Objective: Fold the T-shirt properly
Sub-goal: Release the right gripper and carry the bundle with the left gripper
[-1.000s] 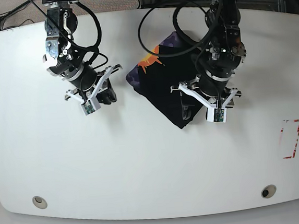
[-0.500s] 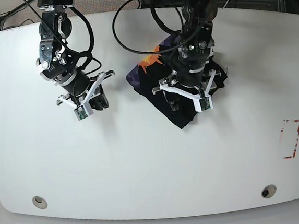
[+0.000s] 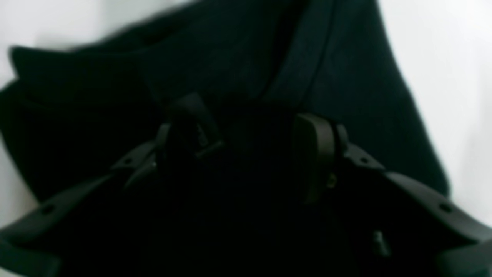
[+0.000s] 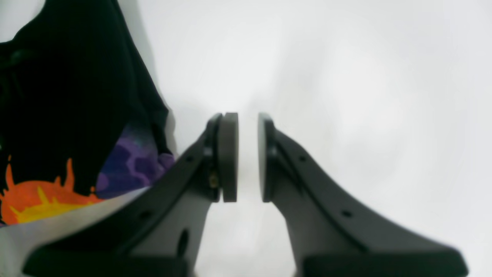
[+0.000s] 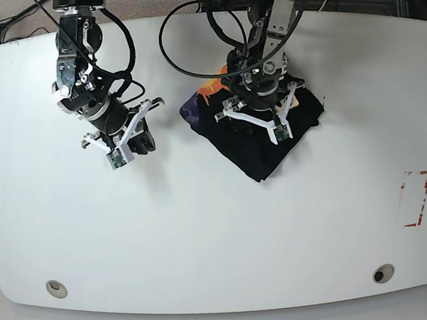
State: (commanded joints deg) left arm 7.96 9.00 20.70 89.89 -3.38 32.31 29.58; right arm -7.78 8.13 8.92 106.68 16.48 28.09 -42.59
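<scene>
The T-shirt (image 5: 249, 157) lies bunched on the white table (image 5: 206, 243) at centre back. It is black, with an orange and purple print (image 5: 206, 95) at its left edge. My left gripper (image 5: 255, 126) is right over the shirt's middle. In the left wrist view its fingers (image 3: 315, 154) stand apart with dark fabric (image 3: 230, 57) below and between them. My right gripper (image 5: 136, 146) hovers over bare table to the shirt's left. In the right wrist view (image 4: 248, 154) its pads are almost together and hold nothing, and the shirt (image 4: 69, 96) and its print (image 4: 38, 200) lie to its left.
A red marked rectangle (image 5: 415, 198) is on the table at the right. Two round holes (image 5: 56, 287) (image 5: 383, 273) sit near the front edge. Cables hang behind both arms at the back.
My left arm has moved left from the shirt's right edge to over its middle. My right arm shifted slightly left early on and has since stayed still.
</scene>
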